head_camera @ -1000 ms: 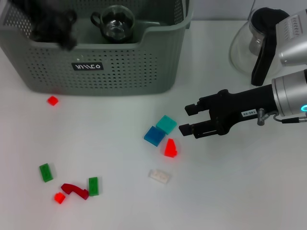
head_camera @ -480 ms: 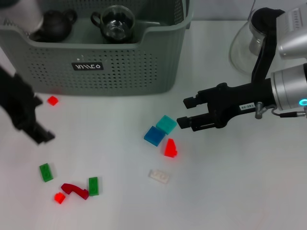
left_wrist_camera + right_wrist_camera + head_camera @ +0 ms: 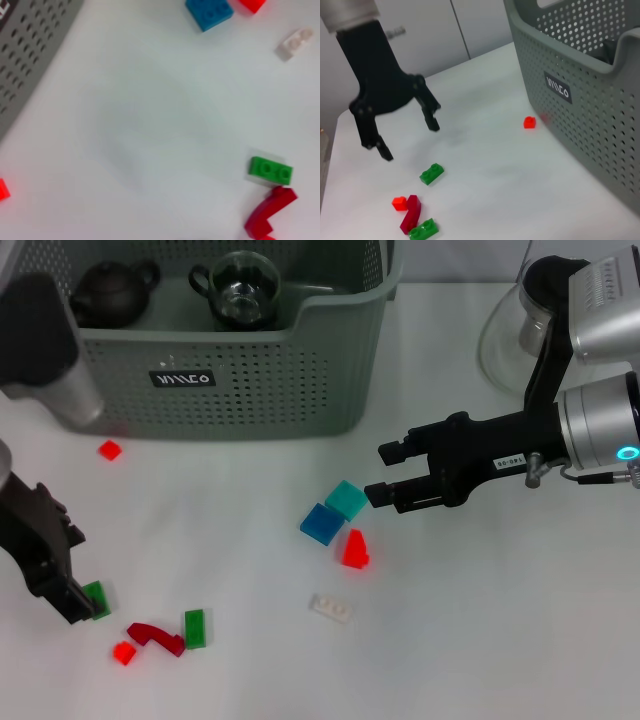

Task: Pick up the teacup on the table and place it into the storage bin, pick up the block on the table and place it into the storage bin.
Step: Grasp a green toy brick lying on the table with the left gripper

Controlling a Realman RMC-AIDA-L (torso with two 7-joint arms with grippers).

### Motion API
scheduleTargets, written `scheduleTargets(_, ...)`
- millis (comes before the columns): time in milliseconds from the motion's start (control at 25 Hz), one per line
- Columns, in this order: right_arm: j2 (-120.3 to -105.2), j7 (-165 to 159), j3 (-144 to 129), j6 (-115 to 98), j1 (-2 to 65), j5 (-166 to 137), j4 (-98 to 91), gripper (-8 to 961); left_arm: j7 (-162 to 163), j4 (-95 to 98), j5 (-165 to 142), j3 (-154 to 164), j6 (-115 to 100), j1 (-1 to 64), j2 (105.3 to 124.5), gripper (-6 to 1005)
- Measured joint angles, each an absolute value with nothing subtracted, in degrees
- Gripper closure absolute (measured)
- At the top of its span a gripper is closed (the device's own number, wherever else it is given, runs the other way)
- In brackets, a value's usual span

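The grey-green storage bin (image 3: 230, 380) stands at the back left. A clear glass teacup (image 3: 240, 285) and a dark teapot (image 3: 110, 292) sit inside it. My left gripper (image 3: 72, 570) is open and empty, low over the table at the front left, next to a green block (image 3: 96, 600). The right wrist view shows it open (image 3: 409, 136) above that green block (image 3: 432, 173). My right gripper (image 3: 380, 474) is open and empty, just right of a teal block (image 3: 347, 500). A blue block (image 3: 322, 524) and a red block (image 3: 354, 550) lie beside the teal one.
A clear glass jug with black lid (image 3: 520, 330) stands at the back right. More loose blocks lie about: white (image 3: 330, 608), green (image 3: 194, 628), dark red (image 3: 157, 637), small red (image 3: 124, 652), and red (image 3: 109, 449) by the bin's front wall.
My left arm came out of the bin and dropped to the front left beside the green block. My right gripper moved slightly left towards the teal block.
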State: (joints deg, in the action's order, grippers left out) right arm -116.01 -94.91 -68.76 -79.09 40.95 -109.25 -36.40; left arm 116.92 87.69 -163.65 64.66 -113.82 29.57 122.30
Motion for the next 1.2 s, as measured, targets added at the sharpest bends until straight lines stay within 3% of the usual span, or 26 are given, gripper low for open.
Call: scheduleTargets(1200, -116.38, -94.92, -68.32, -79.10, 39.99, -109.25, -36.30, 268, 116.82, 75.15, -163.83, 73.61, -96.47, 25.76, 122.12, 117)
